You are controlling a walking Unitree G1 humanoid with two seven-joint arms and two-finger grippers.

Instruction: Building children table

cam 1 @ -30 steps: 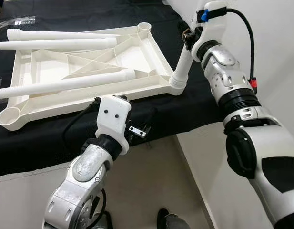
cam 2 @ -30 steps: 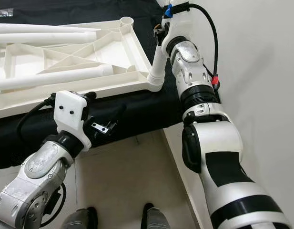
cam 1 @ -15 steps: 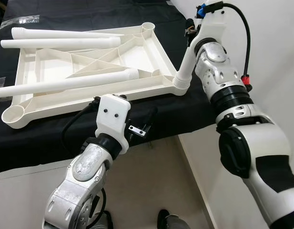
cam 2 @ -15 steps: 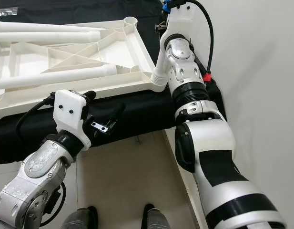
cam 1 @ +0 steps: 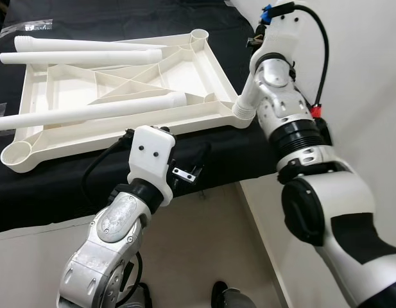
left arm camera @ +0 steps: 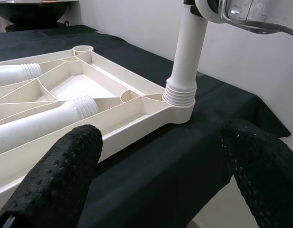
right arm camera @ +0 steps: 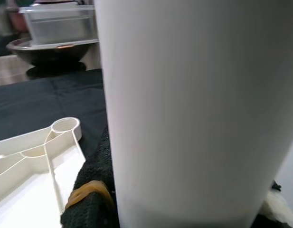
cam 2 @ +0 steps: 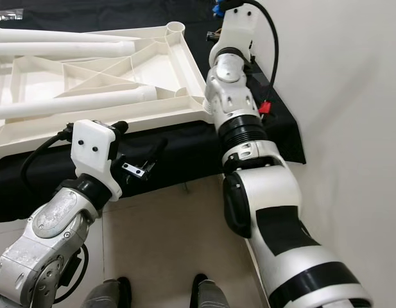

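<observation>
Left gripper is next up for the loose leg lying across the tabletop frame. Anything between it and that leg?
Nothing visible stands between. The left gripper hangs open at the cloth's near edge; the leg lies on the upturned tabletop just beyond its near rim. The right gripper's upright leg stands off to the right corner.

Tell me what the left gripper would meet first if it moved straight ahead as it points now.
Probably the tabletop edge near the upright leg; the left gripper points there with fingers open. Depth is unclear.

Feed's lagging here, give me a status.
Right gripper shut on upright leg, seated in tabletop corner socket. Left gripper open, off the near edge. Three loose legs lying on tabletop.
</observation>
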